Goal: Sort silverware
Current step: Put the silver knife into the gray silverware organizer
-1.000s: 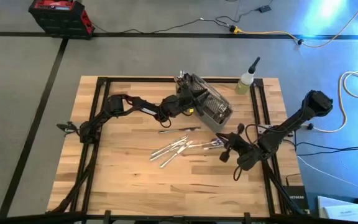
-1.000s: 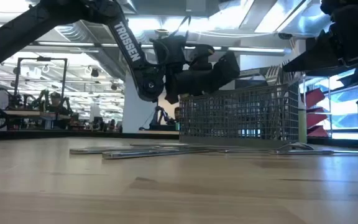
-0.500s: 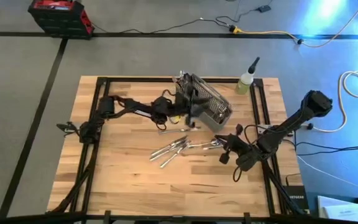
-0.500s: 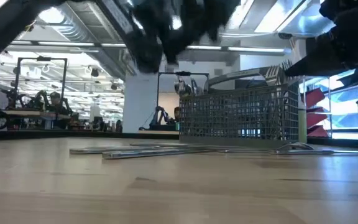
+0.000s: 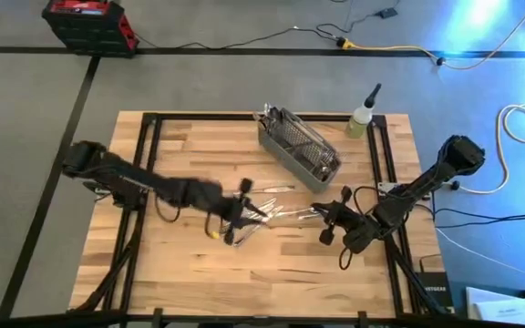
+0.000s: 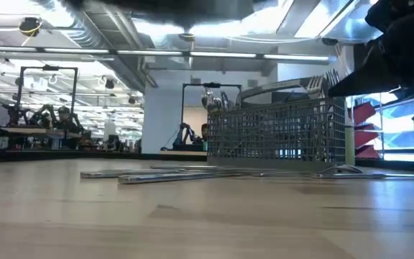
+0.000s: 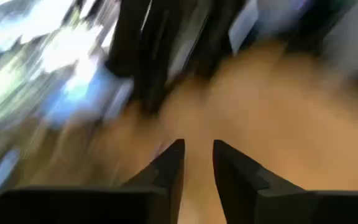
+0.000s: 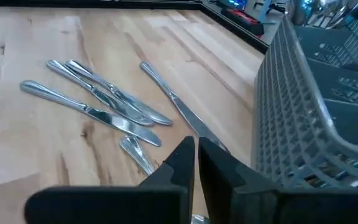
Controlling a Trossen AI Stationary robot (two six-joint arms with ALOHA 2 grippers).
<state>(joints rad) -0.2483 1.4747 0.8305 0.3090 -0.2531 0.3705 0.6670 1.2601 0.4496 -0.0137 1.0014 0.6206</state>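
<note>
Writing that can be read is found nowhere on the arms or table things in these views. One gray rectangular wire-mesh basket [image 5: 299, 146] is set at the back of the light wooden butcher-block table [image 5: 180, 273], lying askew to the table's edges; upright silver spoon heads are seen crowded at its far end, and more shiny pieces lie in its near end, their number not countable. Loose slim silver-coloured silverware [image 5: 276, 212] is scattered on the table in front of the basket, near the middle. In the right wrist view about five loose pieces [image 8: 98, 102] can be counted flat on the wood just beside the mesh wall [image 8: 303, 118]; at least some look like knives. One small clear bottle with a dark nozzle and yellowish liquid [image 5: 363, 117] stands at the back right edge, well apart from the loose pieces.

The left gripper [image 5: 233, 221] is held over the left end of the loose silverware; its fingers [image 7: 166, 171] are seen parted by a narrow gap, nothing between them. The right gripper [image 5: 328, 221] is at the right end of the scatter, its fingers [image 8: 182, 155] nearly together and empty.
</note>
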